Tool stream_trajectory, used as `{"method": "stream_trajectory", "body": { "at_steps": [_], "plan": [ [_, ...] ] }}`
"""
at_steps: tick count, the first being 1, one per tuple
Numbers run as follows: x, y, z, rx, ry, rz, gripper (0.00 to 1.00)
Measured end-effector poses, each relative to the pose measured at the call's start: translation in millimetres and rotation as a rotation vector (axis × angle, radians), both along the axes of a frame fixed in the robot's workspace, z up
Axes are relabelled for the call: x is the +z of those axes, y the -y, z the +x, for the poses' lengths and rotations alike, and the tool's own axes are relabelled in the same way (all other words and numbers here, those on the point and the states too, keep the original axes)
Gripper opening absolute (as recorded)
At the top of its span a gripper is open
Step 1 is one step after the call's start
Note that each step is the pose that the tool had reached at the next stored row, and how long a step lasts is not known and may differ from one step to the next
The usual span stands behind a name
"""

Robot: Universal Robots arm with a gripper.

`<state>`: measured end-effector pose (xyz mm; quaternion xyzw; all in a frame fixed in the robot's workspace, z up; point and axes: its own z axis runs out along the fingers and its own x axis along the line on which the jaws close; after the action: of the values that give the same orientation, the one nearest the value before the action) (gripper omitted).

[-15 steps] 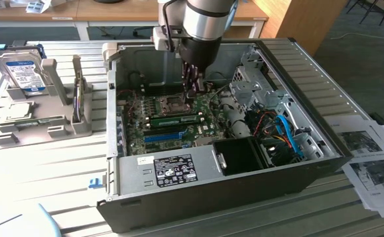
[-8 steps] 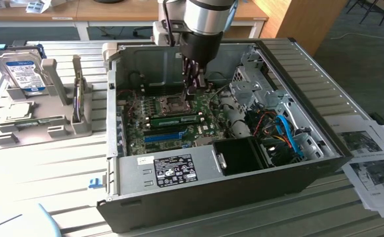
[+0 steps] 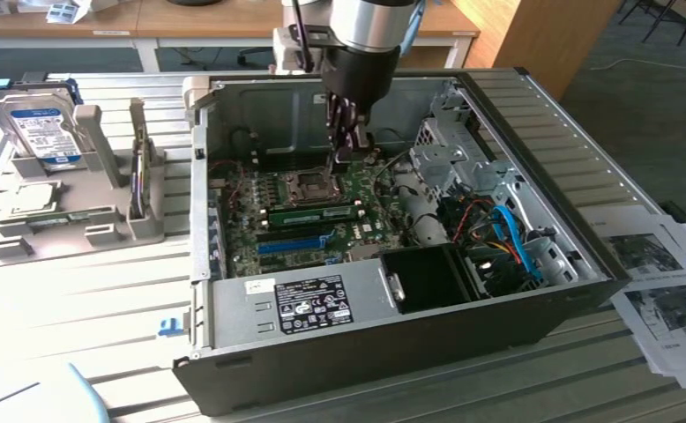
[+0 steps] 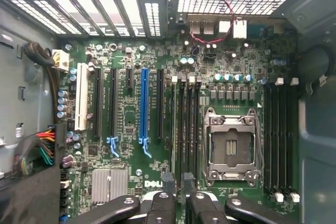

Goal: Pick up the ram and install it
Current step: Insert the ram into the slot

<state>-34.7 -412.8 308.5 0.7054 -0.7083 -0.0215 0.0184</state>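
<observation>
Silver with a blue label, the hard drive (image 3: 40, 128) stands in a grey rack (image 3: 108, 231) well off to the exterior view's left of the fingers (image 4: 168, 183), outside the open computer case (image 3: 437, 322). Inside the case, the bright blue slot (image 3: 290, 244) lies on the motherboard. Between it and the fingers the ram (image 3: 314, 213) stands on edge in the black memory slots (image 4: 186, 124), its green face and dark chips turned to the exterior camera. Whether its end latches are closed cannot be told. The CPU socket (image 3: 311, 183) sits just beyond the ram, nearly under the gripper (image 3: 346, 159), which hangs above the board, apart from the stick. Its fingers are parted by a narrow gap, and nothing shows between them. To the exterior view's right of the fingers run blue cables (image 3: 514, 233).

The step in hand looks like seating the stick. Done well, that would mean a push straight down on its top edge, even along its length. The fingertips should be in line with the slot and clear of the open socket beside it.
</observation>
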Motion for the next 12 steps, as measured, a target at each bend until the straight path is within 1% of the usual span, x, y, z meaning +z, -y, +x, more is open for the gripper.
{"method": "stream_trajectory", "body": {
  "at_steps": [12],
  "plan": [
    [14.1,0.0,0.0,0.0,0.0001,0.0001,0.18]
  ]
}}
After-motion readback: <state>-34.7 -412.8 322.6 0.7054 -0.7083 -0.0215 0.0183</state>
